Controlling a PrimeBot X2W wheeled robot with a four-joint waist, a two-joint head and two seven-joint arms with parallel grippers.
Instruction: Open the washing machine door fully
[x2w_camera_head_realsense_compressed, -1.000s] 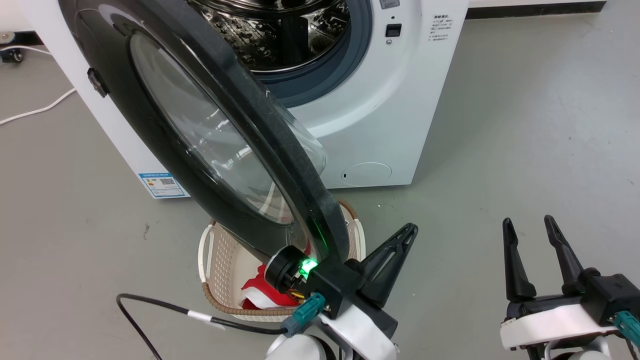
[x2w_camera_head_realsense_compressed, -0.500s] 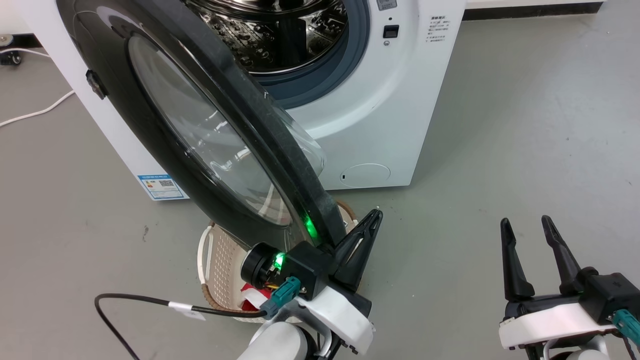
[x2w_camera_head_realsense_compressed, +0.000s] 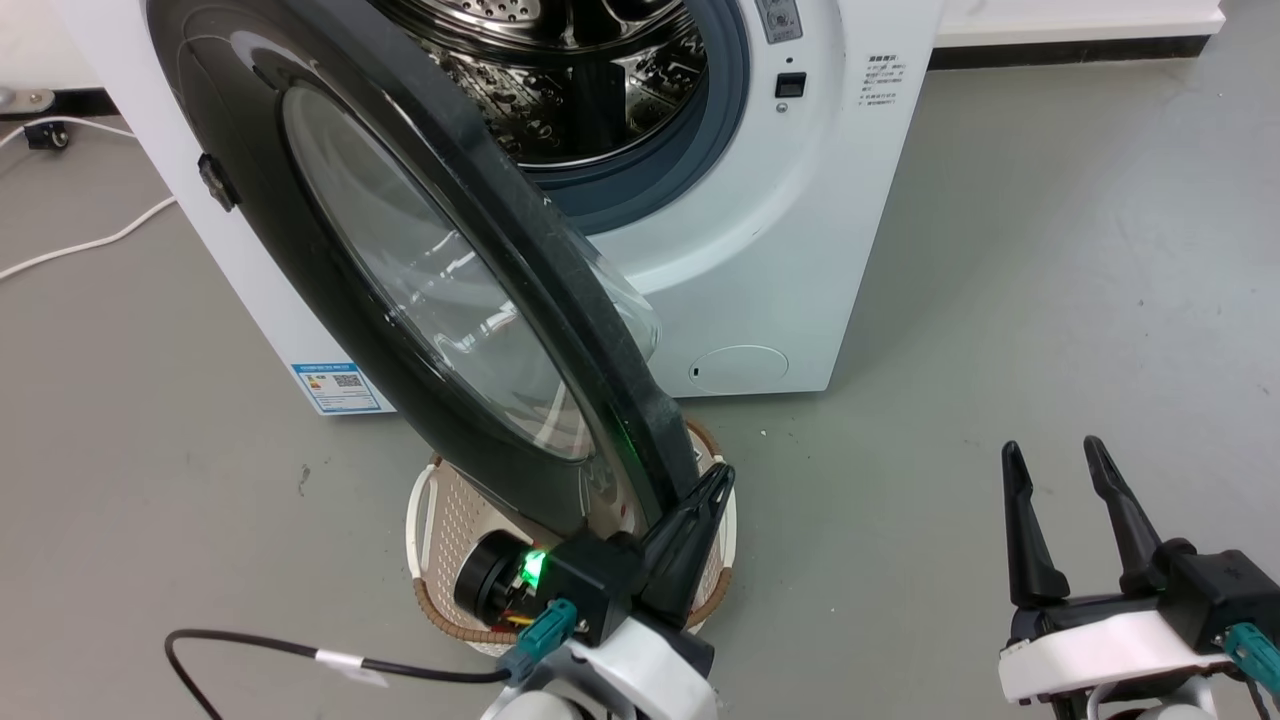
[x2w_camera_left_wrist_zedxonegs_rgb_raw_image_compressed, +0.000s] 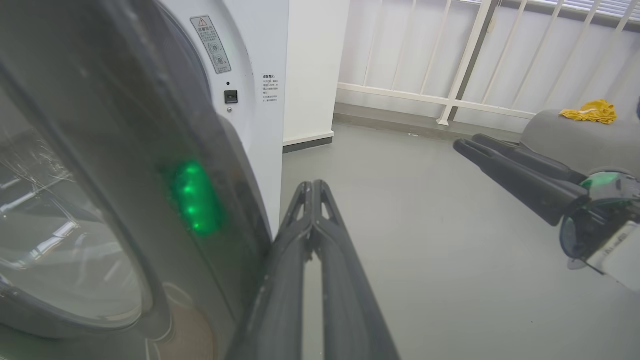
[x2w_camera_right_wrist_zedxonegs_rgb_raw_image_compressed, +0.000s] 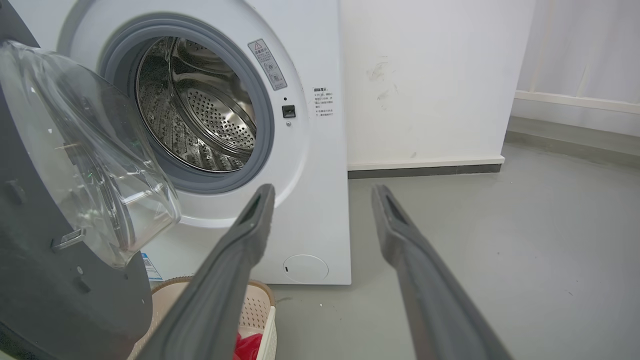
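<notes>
looking down from the head view, the washing machine door (x2w_camera_head_realsense_compressed: 420, 290) stands swung out roughly halfway from the machine's front, with the drum (x2w_camera_head_realsense_compressed: 560, 90) exposed behind it and its lower rim hanging over a basket (x2w_camera_head_realsense_compressed: 420, 520) on the floor. the left gripper (x2w_camera_head_realsense_compressed: 718, 480) has its two fingers pressed together, clamped on nothing, and lies along the inner side of the door's free edge. the right gripper (x2w_camera_head_realsense_compressed: 1052, 450) sits well apart with its fingers spread and empty. since the door is only being nudged by a finger's side, the likely failure is the fingers sliding off the rounded rim, which would leave the door short of fully open. the wrist also sits just above the basket, so a low sweep could knock it, and the loose cable (x2w_camera_head_realsense_compressed: 250, 645) might snag. in the left wrist view, the left gripper (x2w_camera_left_wrist_zedxonegs_rgb_raw_image_compressed: 312, 186) shows both fingers shut, with the door (x2w_camera_left_wrist_zedxonegs_rgb_raw_image_compressed: 125, 175) right beside them; whether they truly touch cannot be told, and a push begun with a gap would strike the glossy edge rather than lean on it. in the right wrist view, the right gripper (x2w_camera_right_wrist_zedxonegs_rgb_raw_image_compressed: 322, 192) is spread wide, facing the machine, while the door's glass bowl (x2w_camera_right_wrist_zedxonegs_rgb_raw_image_compressed: 90, 150) bulges inward above the basket (x2w_camera_right_wrist_zedxonegs_rgb_raw_image_compressed: 255, 310) holding a red cloth (x2w_camera_right_wrist_zedxonegs_rgb_raw_image_compressed: 247, 345).
</notes>
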